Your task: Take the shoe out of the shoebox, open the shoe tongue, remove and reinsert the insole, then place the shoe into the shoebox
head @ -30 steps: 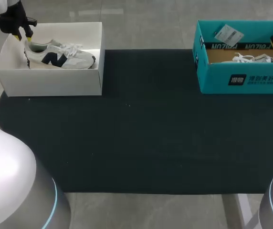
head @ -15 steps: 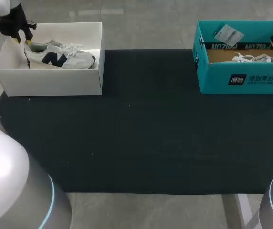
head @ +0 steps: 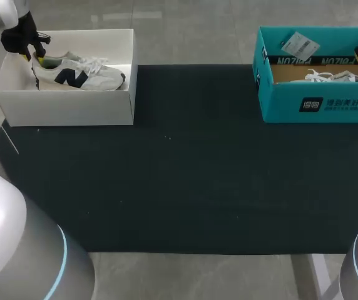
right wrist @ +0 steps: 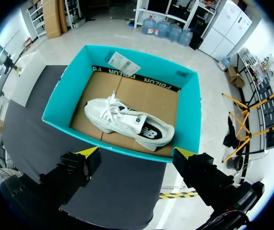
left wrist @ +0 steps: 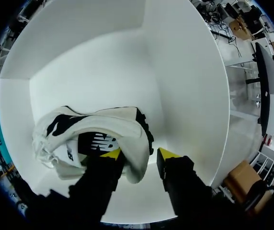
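A white shoe with a dark side logo (head: 79, 75) lies on its side in the white shoebox (head: 66, 106) at the far left. My left gripper (head: 35, 57) is down at its heel. In the left wrist view the gripper (left wrist: 139, 153) is open and straddles the heel (left wrist: 139, 132): one fingertip (left wrist: 110, 154) sits at the shoe's opening, while the other (left wrist: 168, 153) stands just behind the heel, a little apart from it. My right gripper (right wrist: 137, 152) hangs wide open above the near wall of the teal shoebox (right wrist: 60, 103), which holds another white shoe (right wrist: 127, 122).
The teal shoebox (head: 320, 103) stands at the far right of the dark mat (head: 179, 175), with a paper tag (head: 300, 45) on its back flap. The mat's middle lies between the two boxes.
My left gripper has come down from above the white box's corner to the shoe's heel. The shoe and the right arm have not moved.
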{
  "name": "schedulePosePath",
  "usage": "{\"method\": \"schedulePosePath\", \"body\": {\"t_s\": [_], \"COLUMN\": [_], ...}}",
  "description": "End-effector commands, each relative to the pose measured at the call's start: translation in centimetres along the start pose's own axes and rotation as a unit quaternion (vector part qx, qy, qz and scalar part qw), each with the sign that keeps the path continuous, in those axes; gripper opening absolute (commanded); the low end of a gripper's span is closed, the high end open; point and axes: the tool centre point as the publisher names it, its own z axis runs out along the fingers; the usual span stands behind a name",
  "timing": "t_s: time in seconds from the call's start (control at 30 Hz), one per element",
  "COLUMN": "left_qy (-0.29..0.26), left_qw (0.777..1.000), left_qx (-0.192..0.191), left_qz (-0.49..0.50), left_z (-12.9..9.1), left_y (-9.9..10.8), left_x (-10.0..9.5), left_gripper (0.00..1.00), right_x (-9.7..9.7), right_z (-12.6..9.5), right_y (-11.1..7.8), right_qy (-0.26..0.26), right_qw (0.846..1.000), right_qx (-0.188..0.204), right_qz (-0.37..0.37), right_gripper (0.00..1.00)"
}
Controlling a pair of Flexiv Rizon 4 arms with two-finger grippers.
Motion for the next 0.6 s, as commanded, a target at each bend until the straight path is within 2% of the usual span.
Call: {"method": "schedulePosePath", "body": {"t_s": [0.03, 0.6], "left_qy": [-0.016, -0.024], "left_qw": [0.992, 0.986], "left_qx": [0.122, 0.162], "left_qz": [0.002, -0.006], "left_z": [1.3, 3.9], "left_y": [1.1, 1.0], "left_x": [1.0, 0.5], "left_gripper": [0.42, 0.41], "right_x": [0.0, 0.0], "right_z": [0.0, 0.0], "right_y": [0.0, 0.0], "right_qy": [0.0, 0.0], "right_qw": [1.0, 1.0], "right_qx": [0.0, 0.0], "right_qz": [0.0, 0.0], "right_gripper": [1.0, 1.0]}}
